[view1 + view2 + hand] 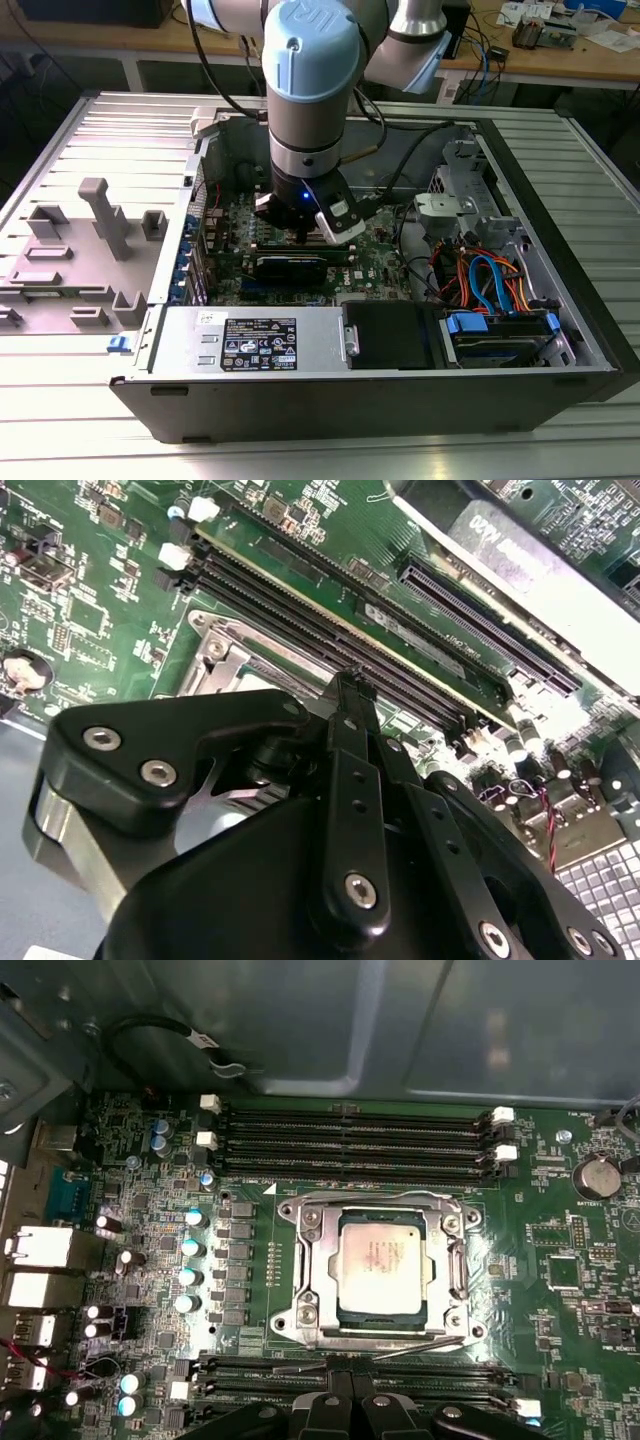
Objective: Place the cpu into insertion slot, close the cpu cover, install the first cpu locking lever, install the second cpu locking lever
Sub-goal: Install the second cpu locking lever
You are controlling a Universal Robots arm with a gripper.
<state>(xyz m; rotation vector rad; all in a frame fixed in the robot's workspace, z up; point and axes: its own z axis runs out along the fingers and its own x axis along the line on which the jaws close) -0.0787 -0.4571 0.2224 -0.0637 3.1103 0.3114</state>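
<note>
The cpu [385, 1260], a dull silver square, lies flat in the insertion slot [292, 1210] on the green motherboard. The cpu cover [314, 1260], a silvery frame, lies down around it. One thin locking lever [425, 1346] runs slanted along the socket's edge nearest my gripper. Another wire rod [370, 1195] lies along the opposite edge. My gripper [352, 1385] hangs just beside the slanted lever with its black fingers together and nothing seen between them. In the second wrist view the gripper [347, 680] tapers to one tip over the socket's metal corner [222, 650]. In the exterior view the gripper [300, 236] reaches down into the open computer case.
Long black memory slots [350, 1140] flank the socket on both sides. A black graphics card [290, 265] lies close by the gripper. The power supply [255, 340], drive cage [500, 335] and coloured cables [485, 275] crowd the case. A grey fixture [100, 225] stands at the exterior view's left.
</note>
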